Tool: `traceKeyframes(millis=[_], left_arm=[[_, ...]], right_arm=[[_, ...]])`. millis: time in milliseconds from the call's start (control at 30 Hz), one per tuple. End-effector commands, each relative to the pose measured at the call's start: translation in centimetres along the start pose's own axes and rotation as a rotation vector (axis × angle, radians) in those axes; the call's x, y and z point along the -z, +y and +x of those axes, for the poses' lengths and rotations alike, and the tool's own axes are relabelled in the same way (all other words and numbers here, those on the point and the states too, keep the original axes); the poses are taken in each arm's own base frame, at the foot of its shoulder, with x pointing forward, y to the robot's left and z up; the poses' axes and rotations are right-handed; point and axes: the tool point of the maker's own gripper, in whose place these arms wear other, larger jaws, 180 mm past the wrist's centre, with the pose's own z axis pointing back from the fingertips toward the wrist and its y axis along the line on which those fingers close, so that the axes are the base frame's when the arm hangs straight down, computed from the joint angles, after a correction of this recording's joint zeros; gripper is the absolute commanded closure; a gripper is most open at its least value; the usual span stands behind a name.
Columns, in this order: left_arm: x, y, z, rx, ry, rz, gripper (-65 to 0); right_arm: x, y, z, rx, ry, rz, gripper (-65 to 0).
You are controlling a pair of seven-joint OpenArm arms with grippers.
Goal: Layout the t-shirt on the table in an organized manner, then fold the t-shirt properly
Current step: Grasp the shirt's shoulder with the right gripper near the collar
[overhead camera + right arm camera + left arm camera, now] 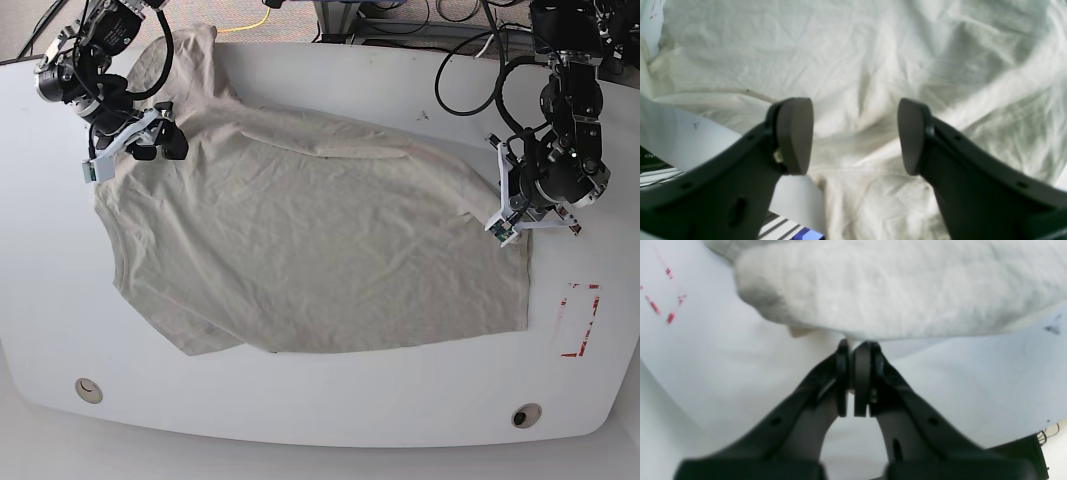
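The khaki-grey t-shirt (pixel 300 240) lies spread and wrinkled across the white table (pixel 330 410), one sleeve reaching toward the back left. At the shirt's right edge my left gripper (pixel 503 228) is shut. In the left wrist view its jaws (pixel 853 350) are pressed together right at the hem of a bunched fold of shirt (pixel 890 290), with a sliver of pale cloth between the pads. My right gripper (pixel 165 142) hovers over the shirt's left shoulder area. In the right wrist view it (pixel 855 136) stands open above the cloth (pixel 857 50), nothing between its fingers.
A red-outlined rectangle mark (pixel 580 320) sits right of the shirt, also seen as red marks (pixel 670 306). Two small round holes (pixel 88 389) (pixel 525 413) lie near the front edge. Cables (pixel 470 60) hang at the back right. The table's edge (pixel 660 156) shows under the right gripper.
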Motion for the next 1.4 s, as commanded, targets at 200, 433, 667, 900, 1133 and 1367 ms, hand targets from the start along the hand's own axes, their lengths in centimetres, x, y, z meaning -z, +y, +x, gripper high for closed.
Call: traceKeyframes(millis=[200, 433, 667, 900, 1133, 1367], left_arm=[[-0.9, 1.4, 0.6, 0.009, -0.025, 0.044, 0.0], [-0.9, 1.7, 0.4, 0.015, -0.017, 0.049, 0.0], [-1.0, 1.7, 0.3, 0.013, -0.017, 0.05, 0.0], [-1.0, 1.8, 0.3, 0.012, -0.017, 0.051, 0.0], [-1.5, 3.2, -0.5, -0.037, -0.016, 0.084, 0.0], [-1.7, 3.5, -1.6, -0.068, -0.002, 0.093, 0.0]], right_arm=[[-0.6, -0.2, 1.8, -0.035, -0.047, -0.005, -38.5], [-1.4, -1.1, 3.4, -0.087, -0.062, -0.035, -38.5], [-3.2, -3.9, 5.3, -0.087, -0.101, -0.109, -38.7], [-3.8, -7.3, 3.7, 0.016, -0.076, -0.141, -51.5], [-5.2, -10.1, 0.2, 0.145, -0.055, -0.184, -56.6], [-6.5, -10.9, -2.3, 0.167, -0.035, -0.219, -56.0]])
